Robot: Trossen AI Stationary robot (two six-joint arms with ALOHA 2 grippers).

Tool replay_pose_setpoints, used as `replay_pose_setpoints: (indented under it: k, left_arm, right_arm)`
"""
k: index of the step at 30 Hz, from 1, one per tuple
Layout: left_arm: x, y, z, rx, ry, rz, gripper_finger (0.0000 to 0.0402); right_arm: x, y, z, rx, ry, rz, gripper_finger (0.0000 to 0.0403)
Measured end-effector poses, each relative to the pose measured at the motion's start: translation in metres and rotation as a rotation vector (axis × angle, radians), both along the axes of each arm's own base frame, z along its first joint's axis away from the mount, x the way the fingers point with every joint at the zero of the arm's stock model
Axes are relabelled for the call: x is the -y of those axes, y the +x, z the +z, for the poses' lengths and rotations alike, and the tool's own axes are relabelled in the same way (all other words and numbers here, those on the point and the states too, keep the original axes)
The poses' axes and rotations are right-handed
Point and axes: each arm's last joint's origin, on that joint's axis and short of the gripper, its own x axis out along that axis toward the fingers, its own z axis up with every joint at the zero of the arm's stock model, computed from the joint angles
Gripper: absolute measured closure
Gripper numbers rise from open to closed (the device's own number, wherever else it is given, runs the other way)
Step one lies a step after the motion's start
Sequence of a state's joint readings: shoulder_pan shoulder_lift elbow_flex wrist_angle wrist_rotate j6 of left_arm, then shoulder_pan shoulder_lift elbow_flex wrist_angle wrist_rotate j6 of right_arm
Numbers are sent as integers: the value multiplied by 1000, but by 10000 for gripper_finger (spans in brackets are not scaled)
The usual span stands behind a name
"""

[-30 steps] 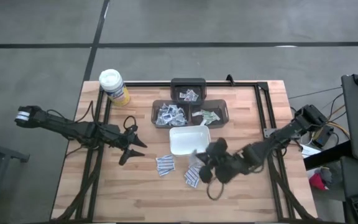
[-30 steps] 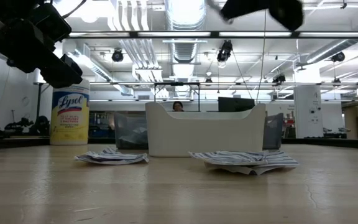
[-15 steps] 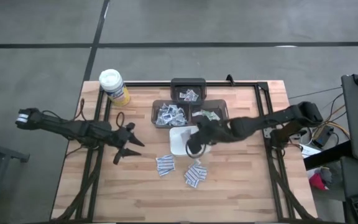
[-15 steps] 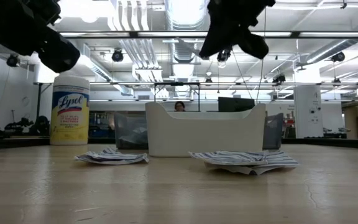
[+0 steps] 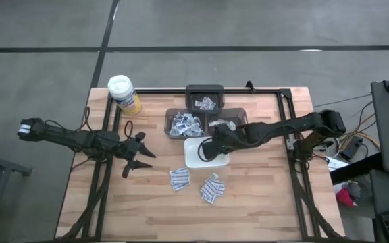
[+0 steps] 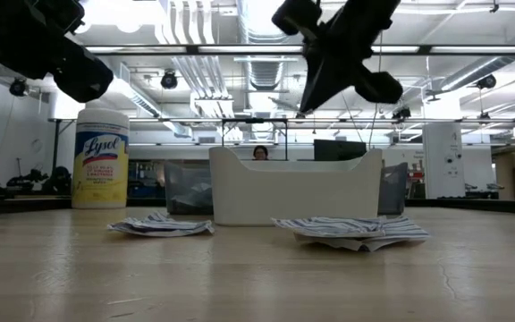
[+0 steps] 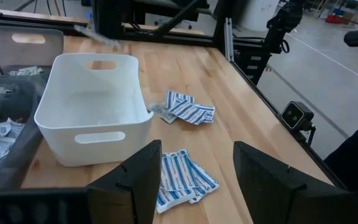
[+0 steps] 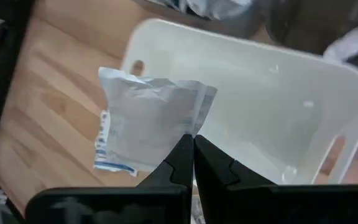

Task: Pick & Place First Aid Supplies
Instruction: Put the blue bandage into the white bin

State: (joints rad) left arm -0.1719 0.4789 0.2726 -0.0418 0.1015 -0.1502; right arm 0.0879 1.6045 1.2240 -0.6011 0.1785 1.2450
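A pale butcher-block table (image 5: 262, 202) stands on a grey concrete floor, with bare wood open along its near side and beside the left arm. At its middle sits a smooth white plastic tray (image 5: 196, 159) with cut-out handles, dark bins (image 5: 171, 121) of supplies just behind it and a yellow canister (image 5: 123, 94) at the far left corner. Two loose fans of flat packets (image 5: 179, 178) lie on the wood in front of the tray. The right gripper (image 8: 193, 151), stretched low over the tray's rim, is pinched tight on one crinkled white packet (image 8: 146, 127). The left gripper (image 7: 191, 168) hovers half open and empty, left of the tray.
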Motion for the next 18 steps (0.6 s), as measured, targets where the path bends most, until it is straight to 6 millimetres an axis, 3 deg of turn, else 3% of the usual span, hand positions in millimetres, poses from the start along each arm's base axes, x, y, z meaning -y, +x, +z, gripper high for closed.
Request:
replay_pose_setpoints:
  k: [5, 13, 18]
  left_arm:
    - [0, 0, 0, -1, 5, 5, 204]
    - [0, 0, 0, -3, 7, 11, 204]
    - [0, 0, -1, -10, 9, 12, 204]
  right_arm:
    - [0, 10, -15, -64, 85, -28, 394]
    - [10, 40, -10, -250, 57, -2, 394]
    - [23, 59, -12, -280, 83, 47, 394]
